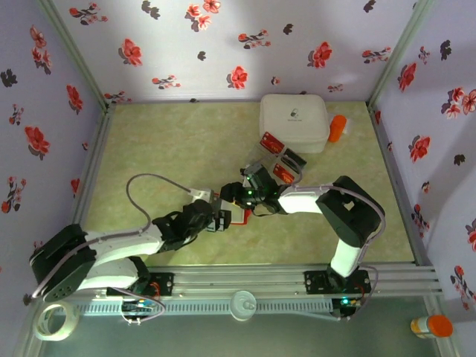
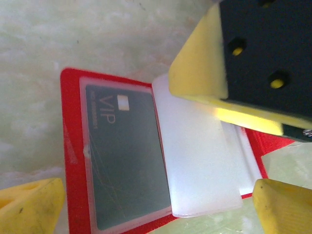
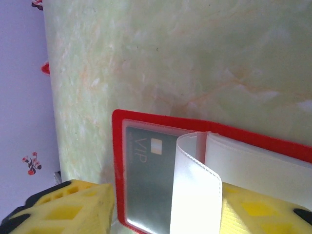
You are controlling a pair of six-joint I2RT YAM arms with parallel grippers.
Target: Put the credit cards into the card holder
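Loading is partway: card holder (image 3: 118, 165) lies open on the worktop (image 1: 163, 149), centre frame, with a grey VIP card (image 2: 126, 161) already pocketed. Left gripper (image 2: 156, 209) hangs over it with fingers spread wide. Right gripper (image 3: 161, 209) has its fingers apart, propping up a clear leaf (image 3: 195, 180). Next, likely fetch a red card (image 1: 272, 141) from upper right.

Table top (image 1: 171, 141): pale green marbled sheet. Walls (image 1: 149, 44): lilac paper printed with red and dark flowers.
White square box (image 1: 294, 119) just right of centre, near the back wall. Small orange object (image 1: 338, 127) just beside its right side; type not discernible.
Metal rail (image 1: 245, 279) along the near edge, with a white round knob (image 1: 243, 305) at centre.
Tape roll (image 1: 56, 320) at near left corner.
Orange-capped bottle (image 1: 431, 326) on its side at near right.
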